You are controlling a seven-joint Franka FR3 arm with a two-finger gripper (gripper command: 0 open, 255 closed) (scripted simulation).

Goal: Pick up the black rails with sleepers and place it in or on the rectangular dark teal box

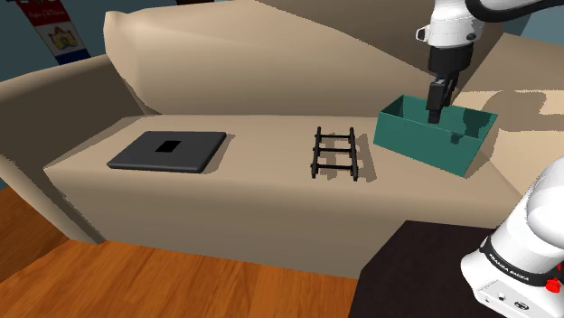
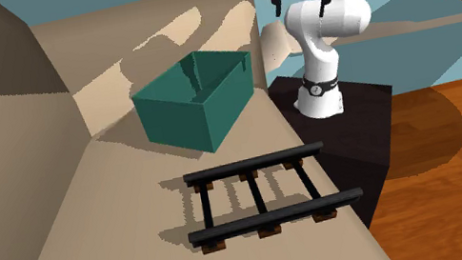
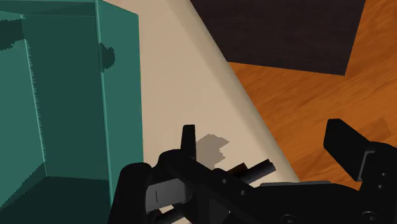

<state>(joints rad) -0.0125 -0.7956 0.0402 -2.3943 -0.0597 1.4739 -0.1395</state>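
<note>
the rails (image 1: 334, 155) lie flat on the beige seat (image 1: 253, 185), about midway along it. their two bars run front to back, sleepers underneath, and one end is close to the seat's front edge. nothing touches or leans on them, so they look free to lift. the gaps between sleepers should let the fingers straddle a single bar, which seems the surest hold on a thing this thin and flat.

the gripper (image 2: 300, 1) hangs well above the seat near the box (image 1: 432, 137), pointing down with its fingers spread and nothing between them. from the wrist view it seems to sit over the box's front wall or the strip of seat just beside it; i cannot tell which. empty as it is, it has nothing to place, so i judge the pick not yet begun. the next move calls for a run along the seat to the rails and a descent over one bar.

the box is teal, rectangular and open-topped. it stands upright towards the seat's end beside the dark stand (image 2: 354, 123), near the rails but apart from them. only bare walls, bare floor and some shadow show inside. the rails may fit only lengthwise, so they could catch on the rim.

a dark slab (image 1: 169, 151) lies at the seat's other end, well clear.
</note>
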